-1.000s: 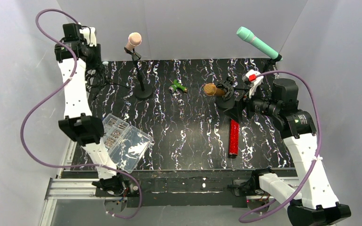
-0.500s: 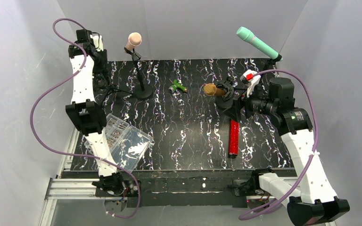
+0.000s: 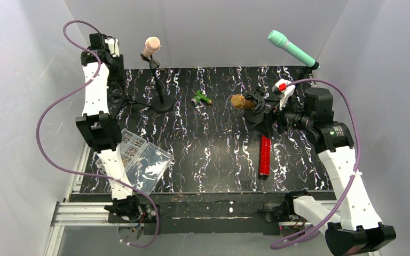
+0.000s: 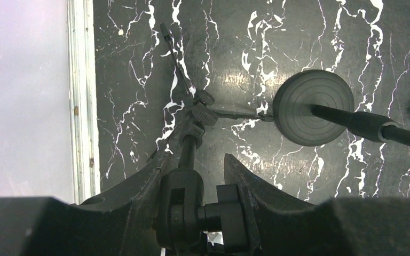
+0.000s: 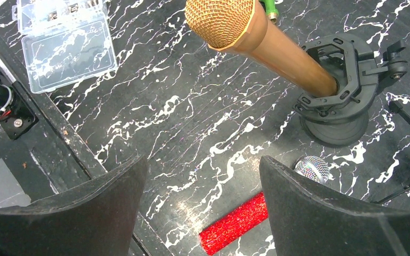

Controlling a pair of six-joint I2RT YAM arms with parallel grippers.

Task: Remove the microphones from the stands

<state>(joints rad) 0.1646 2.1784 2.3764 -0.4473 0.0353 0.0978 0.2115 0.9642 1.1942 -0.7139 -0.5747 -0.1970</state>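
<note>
Right wrist view: I am looking at the gold microphone (image 5: 267, 45), which is sitting tilted in its black shock mount (image 5: 347, 80), with the mesh head pointing away from the mount and raised off the worktop (image 5: 192, 117).
Mount foot: the shock mount is standing on a round foot (image 5: 336, 130), right of the worktop's middle.
Right hand: my right hand (image 5: 203, 165) is hovering near the shock mount with its jaws spread wide. It is holding nothing and touching nothing.
Red microphone: a red glitter microphone (image 5: 235, 221) is lying flat on the worktop. Its silver head (image 5: 310, 169) is resting just beside the round foot.
Left hand: my left hand (image 4: 195, 162) is gripping the top fitting of a tripod stand (image 4: 192, 114) at the far left corner, one finger pressing on each side of it.
Pink microphone: the pink microphone (image 3: 151, 46) is sitting in the clip of an upright stand. That stand's disc base (image 4: 313, 106) is resting just beside the tip of one tripod leg.
Teal microphone: the teal microphone (image 3: 291, 48) is angling upward from a stand at the far right corner, well apart from both hands.
Loose items: a green item (image 3: 202, 98) is lying between the disc base and the gold microphone. A clear plastic box (image 3: 141, 160) with small parts inside is sitting at the near left edge of the worktop.
</note>
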